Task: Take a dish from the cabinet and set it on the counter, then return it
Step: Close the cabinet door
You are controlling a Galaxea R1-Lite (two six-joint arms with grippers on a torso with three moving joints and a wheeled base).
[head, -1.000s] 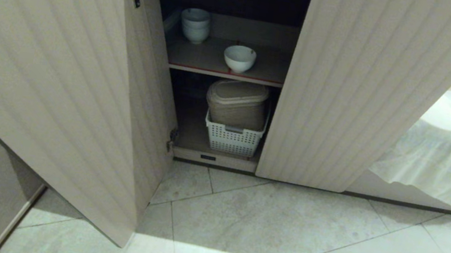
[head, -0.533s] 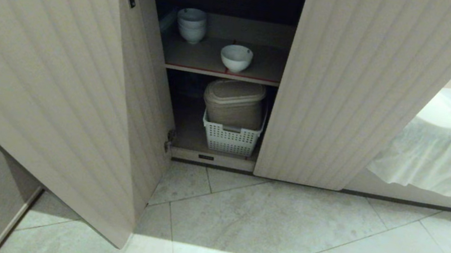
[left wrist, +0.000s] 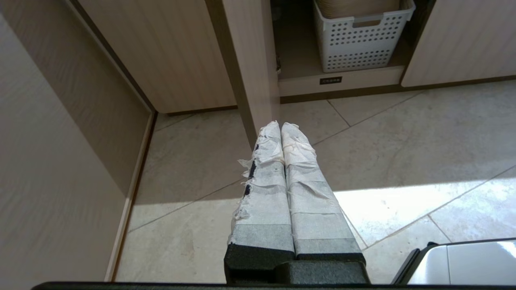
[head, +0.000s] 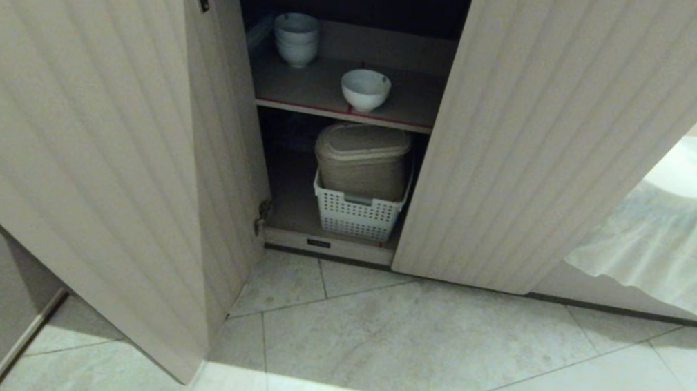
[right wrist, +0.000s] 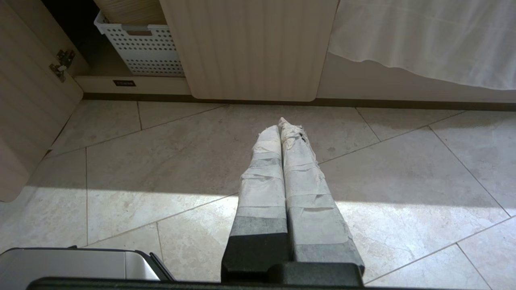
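Left gripper (left wrist: 281, 125): taped fingers pressed together, nothing held, aimed toward 12 o'clock in own wrist view, well above floor. Right gripper (right wrist: 282, 125): same pose (fingers closed, empty), tips leaning slightly toward 11 o'clock. Neither arm visible in head view.

No legible text anywhere in view.

The only sign-like thing is a small dark label (left wrist: 330, 80) on the pale plinth (left wrist: 363, 78) below the cabinet (head: 540, 135) opening, just under the white perforated basket (left wrist: 358, 44). It carries a row of pale characters, but they are too small to make out from the left wrist, right wrist or head views. The basket, doors and floor tiles bear no readable marks.
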